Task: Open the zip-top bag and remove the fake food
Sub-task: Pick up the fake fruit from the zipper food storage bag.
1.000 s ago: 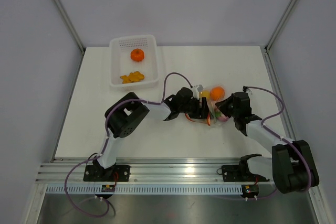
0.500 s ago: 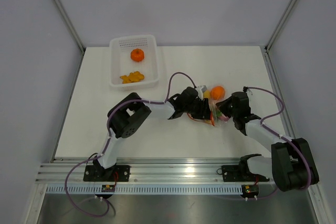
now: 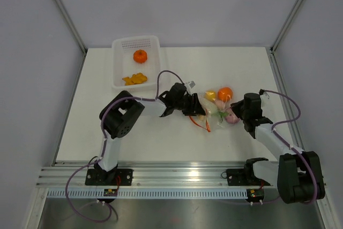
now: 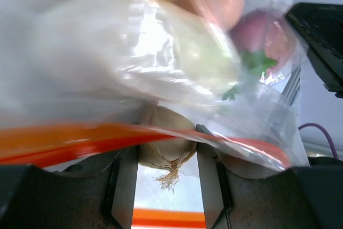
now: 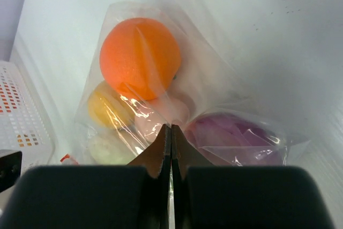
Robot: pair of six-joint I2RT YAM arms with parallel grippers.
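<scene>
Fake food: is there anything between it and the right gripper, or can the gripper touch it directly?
Yes. The clear film of the zip-top bag covers the orange ball, the yellow piece and the purple piece. The right gripper, jaws shut, pinches only that film between them.

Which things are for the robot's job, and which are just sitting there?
For the job: zip-top bag; fake food inside it; garlic piece in the left hand; right hand pinching the bag.
Also for the job: white basket; orange piece and yellow piece in it.
</scene>
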